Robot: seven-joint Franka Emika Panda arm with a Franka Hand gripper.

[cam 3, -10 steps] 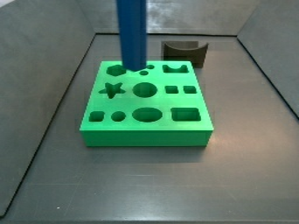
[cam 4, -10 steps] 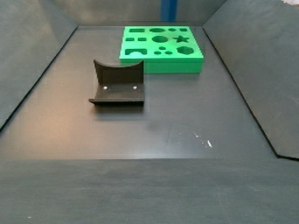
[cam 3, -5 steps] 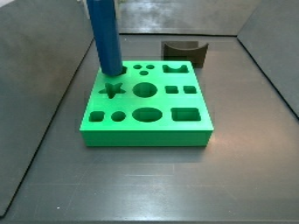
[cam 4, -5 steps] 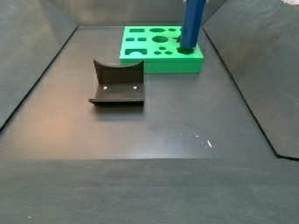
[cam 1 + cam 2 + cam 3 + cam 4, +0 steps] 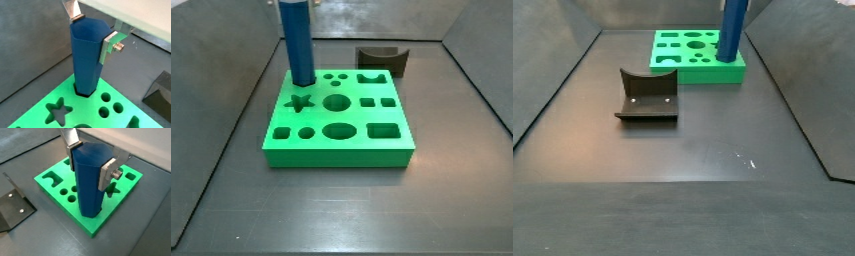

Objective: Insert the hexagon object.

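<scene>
The hexagon object (image 5: 88,55) is a long blue faceted bar standing upright, also seen in the other wrist view (image 5: 90,180) and in both side views (image 5: 298,42) (image 5: 731,28). Its lower end sits in a hole at a corner of the flat green block (image 5: 342,120) (image 5: 694,68) (image 5: 80,107) (image 5: 63,185). My gripper (image 5: 92,29) (image 5: 89,155) is shut on the top of the bar, one silver finger (image 5: 108,45) on each side. The gripper body is out of frame in both side views.
The dark fixture with a curved notch stands on the grey floor apart from the green block (image 5: 647,97) (image 5: 382,60) (image 5: 13,208). Grey walls enclose the floor. The green block has several other shaped holes, among them a star (image 5: 299,102).
The blue bar has moved from the block's middle rear holes to its corner hole, then come down a little, its lower end now in that hole.
</scene>
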